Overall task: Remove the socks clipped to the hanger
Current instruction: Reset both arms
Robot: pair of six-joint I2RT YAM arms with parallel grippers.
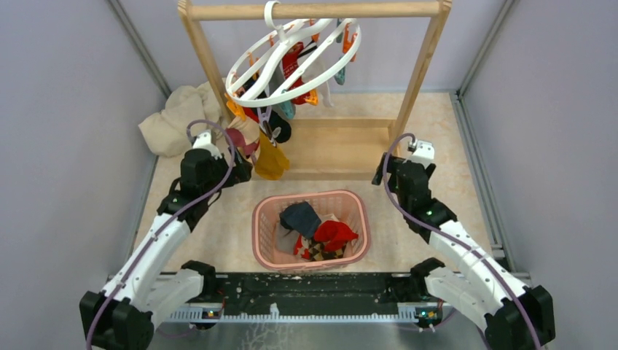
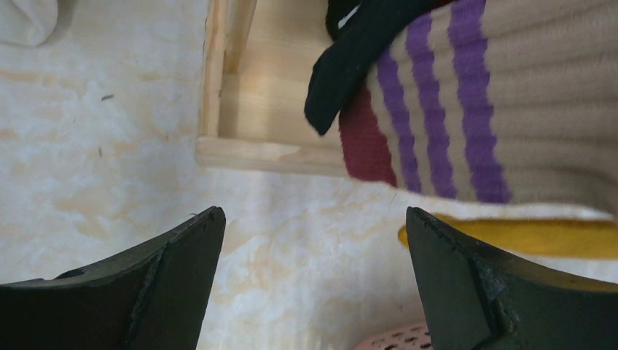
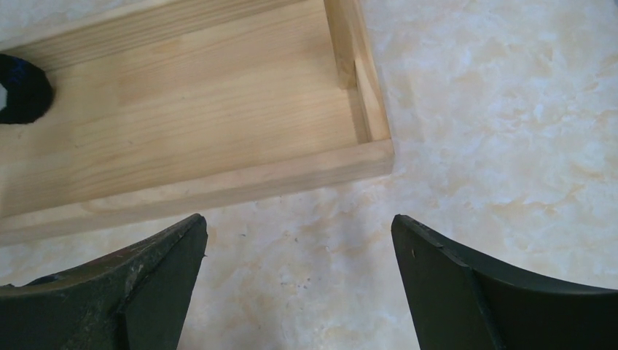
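Several socks (image 1: pixel 293 64) are hanging clipped under the white ring hanger (image 1: pixel 248 57), which is tilting from the wooden rail frame (image 1: pixel 313 10). Both end effectors are gaping wide, gripping nothing. The left end effector (image 2: pixel 313 219) is hovering just below a purple-striped sock (image 2: pixel 466 95) and near a mustard sock (image 1: pixel 271 162). The right end effector (image 3: pixel 299 222) is hovering over the tabletop (image 3: pixel 510 109) beside the frame's base. More socks are lying in the pink basket (image 1: pixel 259 226).
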